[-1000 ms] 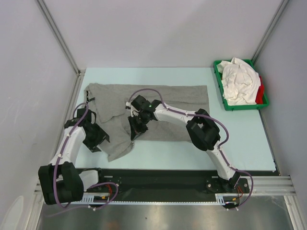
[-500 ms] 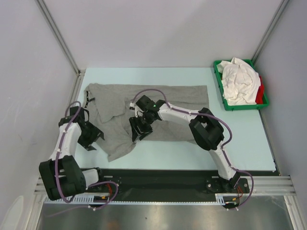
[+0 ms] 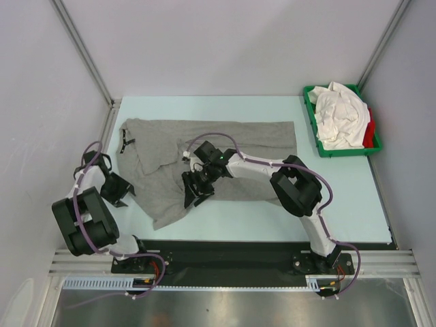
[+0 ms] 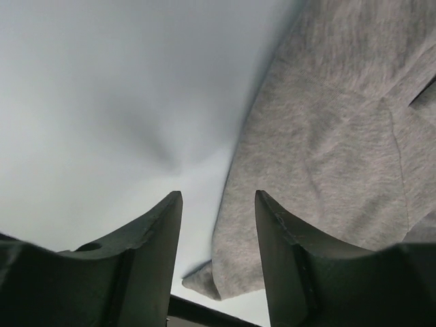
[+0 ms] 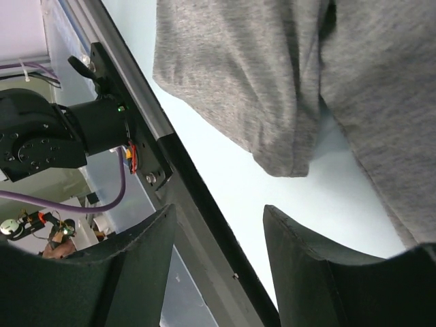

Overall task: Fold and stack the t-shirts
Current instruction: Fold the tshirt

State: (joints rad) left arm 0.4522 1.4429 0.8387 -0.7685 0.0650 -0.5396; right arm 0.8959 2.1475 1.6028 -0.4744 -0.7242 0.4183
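Observation:
A heather grey t-shirt [image 3: 231,143] lies spread across the table, its near left part bunched into a fold, its dark neck label [image 3: 126,144] at the left. My right gripper [image 3: 194,192] hovers over that near fold, open, nothing between its fingers. In the right wrist view the shirt's hanging fold [image 5: 272,82] is beyond the open gripper [image 5: 219,211]. My left gripper [image 3: 116,189] sits off the shirt's left edge, open and empty. In the left wrist view the gripper [image 4: 218,197] frames bare table and the shirt's corner [image 4: 327,150]. White t-shirts [image 3: 337,112] and a red one [image 3: 368,136] are piled at the far right.
A green tray [image 3: 347,152] at the back right corner holds the white and red shirts. The table's black front rail [image 5: 170,170] runs along the near edge. Grey walls with metal posts [image 3: 82,51] close in the left, back and right sides.
The right gripper has opened and let go of the grey shirt, shifting slightly toward the near edge. The left arm has drawn back to the left, off the shirt.

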